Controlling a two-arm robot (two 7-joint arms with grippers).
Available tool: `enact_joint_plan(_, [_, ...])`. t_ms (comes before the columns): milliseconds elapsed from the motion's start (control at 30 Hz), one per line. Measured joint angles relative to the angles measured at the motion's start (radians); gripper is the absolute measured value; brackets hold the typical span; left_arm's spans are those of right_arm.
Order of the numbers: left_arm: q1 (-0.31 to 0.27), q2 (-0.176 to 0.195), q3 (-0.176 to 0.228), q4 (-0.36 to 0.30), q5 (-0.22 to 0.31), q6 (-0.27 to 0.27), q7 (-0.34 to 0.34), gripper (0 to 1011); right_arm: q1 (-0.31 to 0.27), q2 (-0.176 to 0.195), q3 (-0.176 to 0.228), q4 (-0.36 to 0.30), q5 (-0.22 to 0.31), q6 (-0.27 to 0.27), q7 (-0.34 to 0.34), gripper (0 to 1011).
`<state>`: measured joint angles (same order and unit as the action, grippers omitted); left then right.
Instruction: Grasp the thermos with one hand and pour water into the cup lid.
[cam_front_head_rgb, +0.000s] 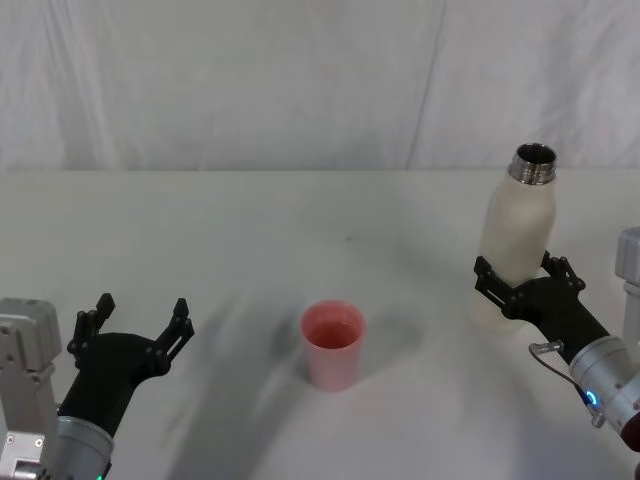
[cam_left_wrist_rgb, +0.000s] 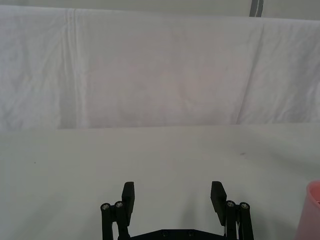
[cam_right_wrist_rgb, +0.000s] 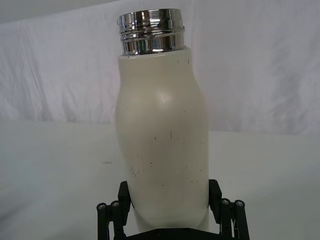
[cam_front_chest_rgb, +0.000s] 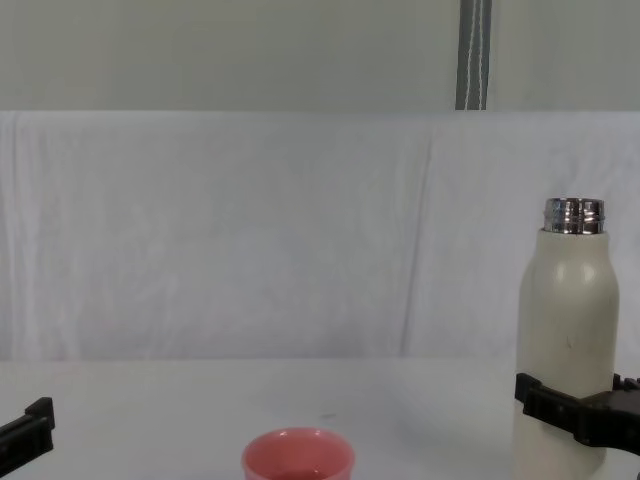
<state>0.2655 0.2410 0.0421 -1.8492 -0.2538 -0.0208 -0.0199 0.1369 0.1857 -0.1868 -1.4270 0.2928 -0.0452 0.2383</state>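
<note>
Right hand (cam_front_head_rgb: 522, 284) is clamped round the upright thermos (cam_front_head_rgb: 515, 240) near the table's (cam_front_head_rgb: 250, 230) right edge; pouring remains. Cup lid (cam_front_head_rgb: 333, 344) waits mid-table. Left hand (cam_front_head_rgb: 137, 322) idles spread wide, front left.

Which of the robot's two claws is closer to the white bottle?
The right. The right gripper has its fingers on either side of the thermos, low on its body. The left gripper sits open at the front left of the table, to the left of the pink cup lid.
</note>
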Motion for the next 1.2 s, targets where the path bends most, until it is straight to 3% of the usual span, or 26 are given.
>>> enact_joint_plan(1000, [0.000, 0.000, 0.000, 0.000, 0.000, 0.000, 0.000, 1001, 0.000, 0.001, 0.000, 0.000, 0.000, 0.003, 0.000, 957])
enact_joint_plan(1200, [0.000, 0.000, 0.000, 0.000, 0.000, 0.000, 0.000, 1001, 0.000, 0.001, -0.001, -0.001, 0.001, 0.002, 0.000, 1001])
